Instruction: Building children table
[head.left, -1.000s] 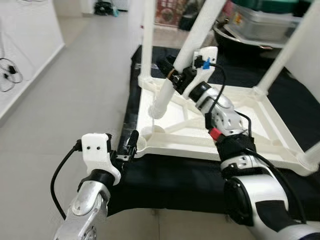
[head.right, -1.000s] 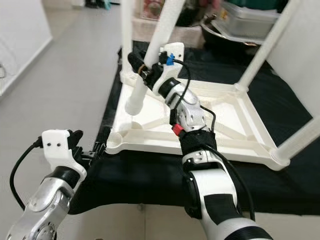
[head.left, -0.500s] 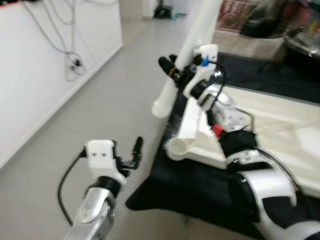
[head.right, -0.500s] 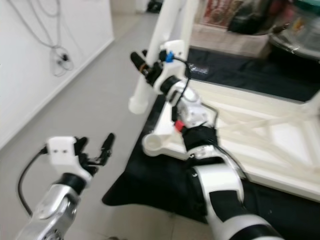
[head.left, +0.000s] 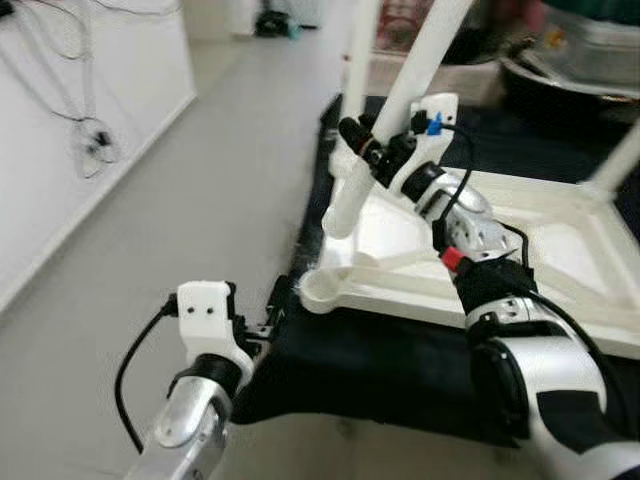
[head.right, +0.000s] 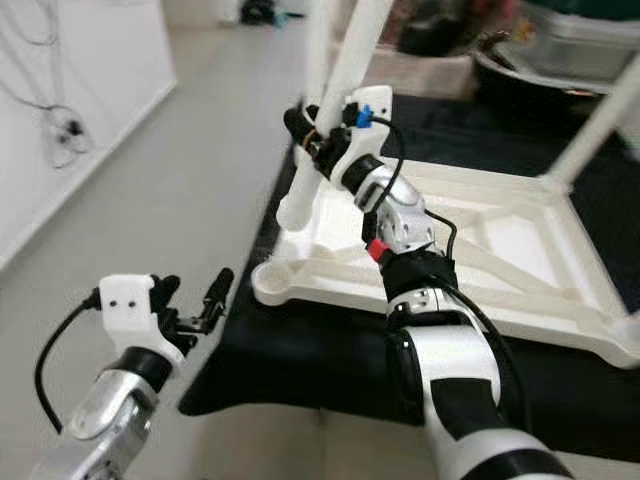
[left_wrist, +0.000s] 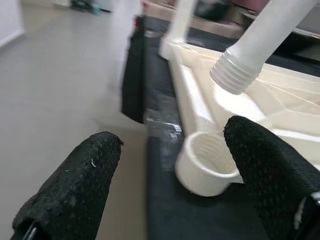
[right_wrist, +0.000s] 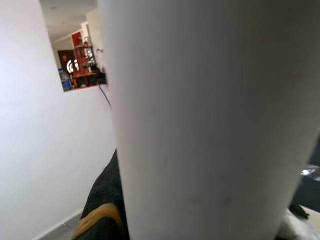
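- Right gripper (head.left: 375, 155): fingers clamped on the table leg (head.left: 385, 125), its threaded end hanging at 12 o'clock above the corner socket (head.left: 322, 290).
- Left gripper (head.right: 195, 315): fingers wide, empty, probably idle.
- Method: stand leg upright, lower squarely into the socket, then twist.

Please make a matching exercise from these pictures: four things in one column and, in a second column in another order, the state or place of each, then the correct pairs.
Things
1. loose table leg
2. corner socket
3. left gripper
4. black cloth

States or places
A. open, near the corner of the tabletop
B. spread under the upside-down tabletop
C. empty, no leg in it yet
D. held tilted by the right gripper, threaded end down

Pairs: 1-D, 2-C, 3-A, 4-B
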